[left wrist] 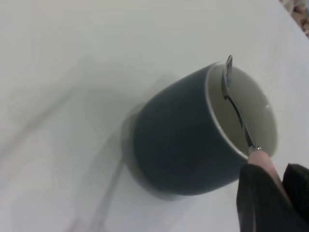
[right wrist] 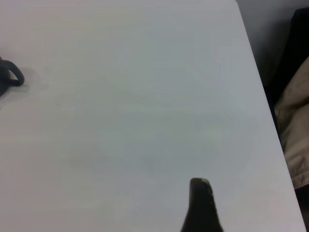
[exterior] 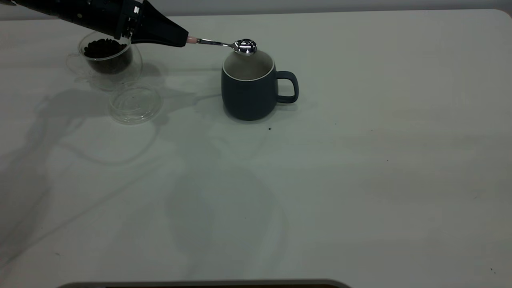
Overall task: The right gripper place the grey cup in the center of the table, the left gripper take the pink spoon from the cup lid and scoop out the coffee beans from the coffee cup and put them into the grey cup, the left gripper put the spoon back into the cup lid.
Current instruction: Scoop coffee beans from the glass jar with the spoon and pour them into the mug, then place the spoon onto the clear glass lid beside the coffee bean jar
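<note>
My left gripper (exterior: 185,40) (left wrist: 268,175) is shut on the pale pink handle of the pink spoon (exterior: 224,43) (left wrist: 237,112). The spoon's shiny bowl hangs over the far rim of the grey cup (exterior: 248,94) (left wrist: 183,140), turned on its side, and no beans show in it. The grey cup stands upright near the table's middle with its handle to the right, and the part of its inside that shows is white. The coffee cup (exterior: 120,66) with coffee beans (exterior: 104,49) stands at the back left. In front of it lies the cup lid (exterior: 135,103). My right gripper (right wrist: 200,205) shows only as a dark tip over bare table.
The white table (exterior: 360,168) stretches wide to the right of the grey cup and in front of it. The cup's handle (right wrist: 12,77) shows at the edge of the right wrist view. Beige cloth (right wrist: 297,125) lies beyond the table's edge there.
</note>
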You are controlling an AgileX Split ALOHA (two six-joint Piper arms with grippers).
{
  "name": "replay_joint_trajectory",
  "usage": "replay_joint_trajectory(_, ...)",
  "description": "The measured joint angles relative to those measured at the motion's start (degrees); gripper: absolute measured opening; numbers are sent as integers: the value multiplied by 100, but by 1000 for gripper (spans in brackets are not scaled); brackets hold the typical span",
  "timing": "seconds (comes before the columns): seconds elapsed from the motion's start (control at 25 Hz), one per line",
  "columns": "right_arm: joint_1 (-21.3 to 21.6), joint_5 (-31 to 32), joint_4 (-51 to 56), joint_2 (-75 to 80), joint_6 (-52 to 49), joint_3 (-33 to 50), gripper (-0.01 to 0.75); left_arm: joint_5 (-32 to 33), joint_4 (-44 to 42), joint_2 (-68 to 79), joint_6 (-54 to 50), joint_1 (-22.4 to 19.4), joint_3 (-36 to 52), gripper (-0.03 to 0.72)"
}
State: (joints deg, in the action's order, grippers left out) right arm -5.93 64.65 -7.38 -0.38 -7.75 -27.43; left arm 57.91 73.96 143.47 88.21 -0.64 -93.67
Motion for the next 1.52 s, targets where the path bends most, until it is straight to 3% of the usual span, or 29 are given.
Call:
replay_joint_trajectory(0.16,0,0,0,0,0,0,590,111,-17,-80,-97,0,0,121)
replay_joint_trajectory(0.52,0,0,0,0,0,0,590,-311,-21,-256,146,52,0,121)
replay_joint_trajectory(0.84,0,0,0,0,0,0,590,-353,-423,-633,595,52,0,121)
replay_joint_trajectory(1.0,0,0,0,0,0,0,590,-167,-631,-984,273,-3,0,121)
replay_joint_trajectory(1.12,0,0,0,0,0,0,590,38,-922,-1266,-233,-250,0,121)
replay_joint_trajectory(1.32,0,0,0,0,0,0,590,579,-1287,-1524,-1518,-1130,0,121)
replay_joint_trajectory(1.52,0,0,0,0,0,0,590,876,-1382,-1411,-2170,-1891,85,121)
